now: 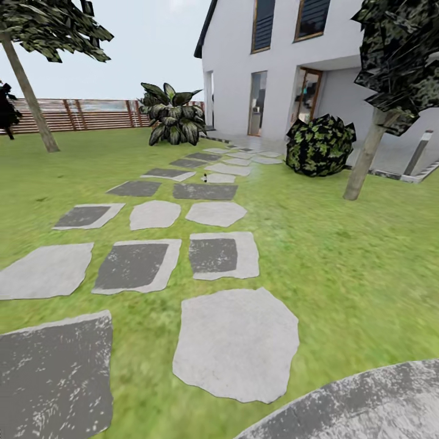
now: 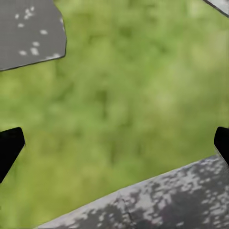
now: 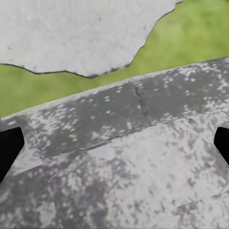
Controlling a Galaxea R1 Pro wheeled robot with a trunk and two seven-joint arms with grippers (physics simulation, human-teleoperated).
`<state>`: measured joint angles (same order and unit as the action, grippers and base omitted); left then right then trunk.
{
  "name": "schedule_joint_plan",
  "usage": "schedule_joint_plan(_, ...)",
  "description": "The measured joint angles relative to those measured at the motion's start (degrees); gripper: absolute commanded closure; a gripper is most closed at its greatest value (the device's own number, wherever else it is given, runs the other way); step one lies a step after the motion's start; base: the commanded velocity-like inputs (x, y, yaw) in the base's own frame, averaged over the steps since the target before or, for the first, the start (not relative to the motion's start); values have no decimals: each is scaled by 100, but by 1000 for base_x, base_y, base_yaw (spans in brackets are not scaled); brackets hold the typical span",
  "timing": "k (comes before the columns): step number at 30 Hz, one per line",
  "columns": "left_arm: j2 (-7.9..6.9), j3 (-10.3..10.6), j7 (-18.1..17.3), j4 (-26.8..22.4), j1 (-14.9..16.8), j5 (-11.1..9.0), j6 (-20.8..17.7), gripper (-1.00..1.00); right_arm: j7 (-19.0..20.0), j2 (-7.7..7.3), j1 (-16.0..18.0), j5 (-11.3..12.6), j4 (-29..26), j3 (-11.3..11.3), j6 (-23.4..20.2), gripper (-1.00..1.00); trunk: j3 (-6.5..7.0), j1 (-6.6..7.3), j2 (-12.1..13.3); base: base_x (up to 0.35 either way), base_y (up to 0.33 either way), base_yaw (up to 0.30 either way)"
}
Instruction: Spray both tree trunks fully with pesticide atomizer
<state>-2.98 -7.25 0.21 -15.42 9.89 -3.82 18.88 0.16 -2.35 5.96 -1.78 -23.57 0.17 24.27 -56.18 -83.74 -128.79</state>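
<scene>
A stepping-stone path is seen running across the garden lawn toward the house. A small dark object lies far up that path — possibly the atomizer, too small to tell. One tree trunk stands right of the path, another left. Left gripper and right gripper jaws are spread wide, empty. A light, rigid bottle is expected, best gripped at its body.

Blunt black fingertips, apparently plain and unmarked.
</scene>
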Motion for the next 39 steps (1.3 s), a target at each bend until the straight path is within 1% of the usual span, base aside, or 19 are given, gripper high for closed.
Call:
schedule_joint_plan(24,0,1,-4,6,1,0,1,-100,0,0,-1,-4,-2,0,-1,-100,-1,0,0,339,0,15)
schedule_joint_plan(33,0,1,-5,6,0,0,0,-100,0,0,0,-6,0,0,0,-100,-18,0,0,339,0,192)
schedule_joint_plan(39,0,1,-4,8,1,0,1,-100,0,0,-1,-6,-2,0,-2,-100,-22,0,0,339,0,36)
